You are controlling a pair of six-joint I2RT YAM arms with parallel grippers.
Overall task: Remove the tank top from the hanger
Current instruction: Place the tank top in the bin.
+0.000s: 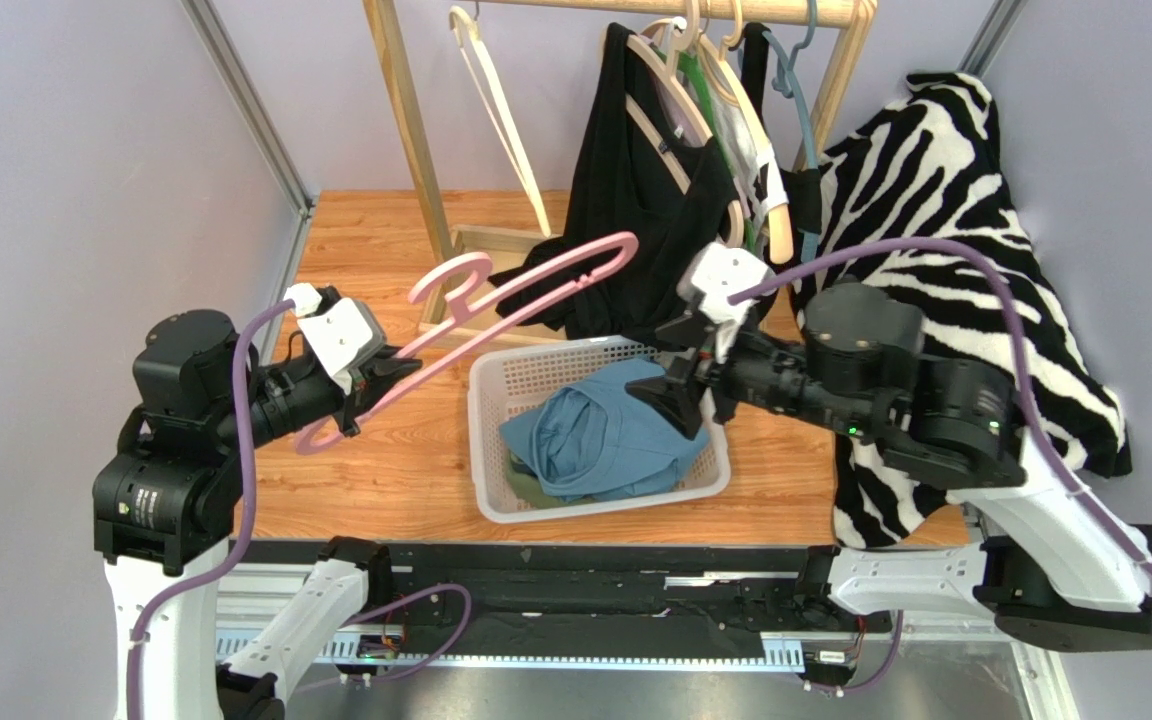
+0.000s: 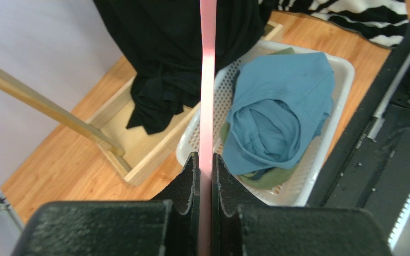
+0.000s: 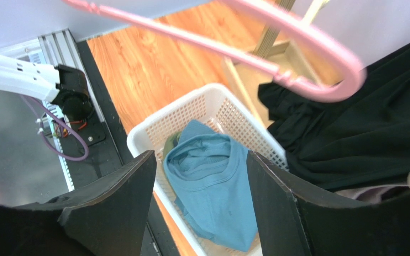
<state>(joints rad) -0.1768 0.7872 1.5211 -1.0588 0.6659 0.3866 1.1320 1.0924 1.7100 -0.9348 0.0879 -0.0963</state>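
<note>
pinching pink hanger (image 2: 208,80) with left fingers (image 2: 191,184) | right fingers (image 3: 279,213) spread above basket (image 3: 153,128) | tank top (image 3: 212,181) inside

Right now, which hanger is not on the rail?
The pink hanger: it is clamped in the left gripper and held in mid-air, while the other hangers all hang from the wooden rail.

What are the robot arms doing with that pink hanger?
The left gripper is clamped on the pink hanger, holding it up in the air with nothing hanging on it. The blue tank top lies crumpled in the white basket below. The right gripper is open above the basket, holding nothing. So the top looks to be off the hanger.
</note>
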